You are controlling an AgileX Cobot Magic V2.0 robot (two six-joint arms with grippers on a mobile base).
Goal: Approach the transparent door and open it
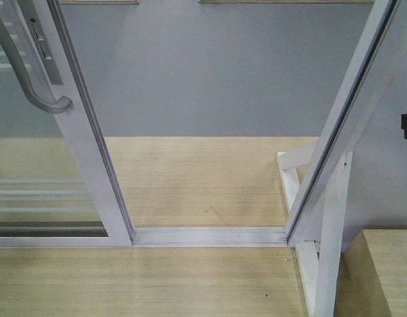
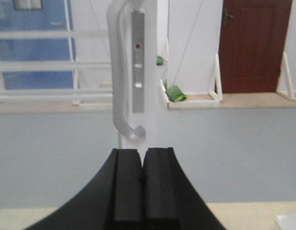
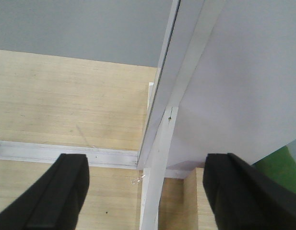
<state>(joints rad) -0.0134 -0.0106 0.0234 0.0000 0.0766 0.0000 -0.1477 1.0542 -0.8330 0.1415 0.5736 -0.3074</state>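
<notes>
- Left gripper (image 2: 141, 179): fingers pressed together on nothing, poised just below the grey handle (image 2: 120, 72). To slide the panel cleanly, it would probably need to part its fingers, or hook the bar, and push along the floor track (image 1: 210, 236).
- Right gripper (image 3: 145, 191): fingers spread wide, empty, over the white frame post (image 3: 155, 177).
- Transparent door (image 1: 78, 132): at left in the front view, a gap already beside it.
- Hidden: the door's top and both arms; whether the gripper touched the handle could not be judged.

My left gripper (image 2: 142, 191) and my right gripper (image 3: 145, 191) are matte black, with broad, curved, flat-faced fingers (image 3: 66, 191).
</notes>
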